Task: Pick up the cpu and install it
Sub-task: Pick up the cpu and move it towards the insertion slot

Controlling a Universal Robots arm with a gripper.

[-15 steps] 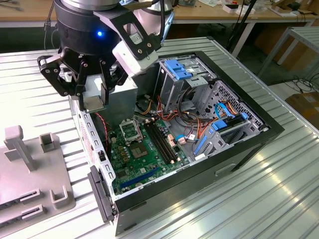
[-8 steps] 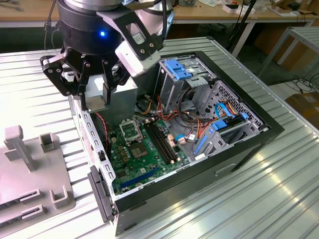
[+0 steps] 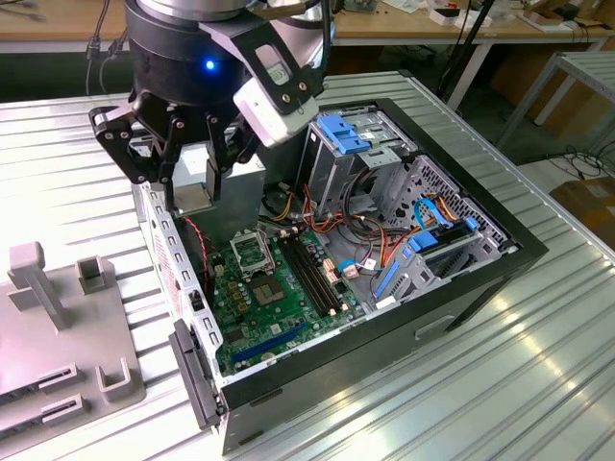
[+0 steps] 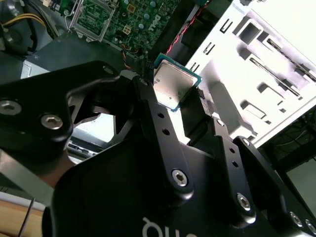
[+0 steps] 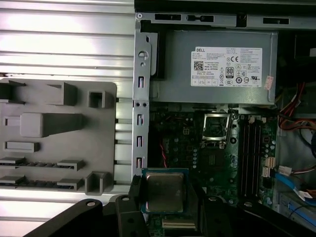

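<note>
Between the fingertips of the gripper (image 5: 164, 197), in the first wrist view, the cpu (image 5: 164, 187) sits clamped flat by two opposite edges, with the socket (image 5: 216, 126) well off to one side of it, not beneath. In the second wrist view the fingers (image 4: 150, 103) catch only the chip's rims, so I judge a brush against the case frame (image 4: 256, 64) close alongside could twist it loose. In the exterior view the gripper hangs over the case's edge, the socket lower and beyond — set down askew, the chip might damage it.
</note>
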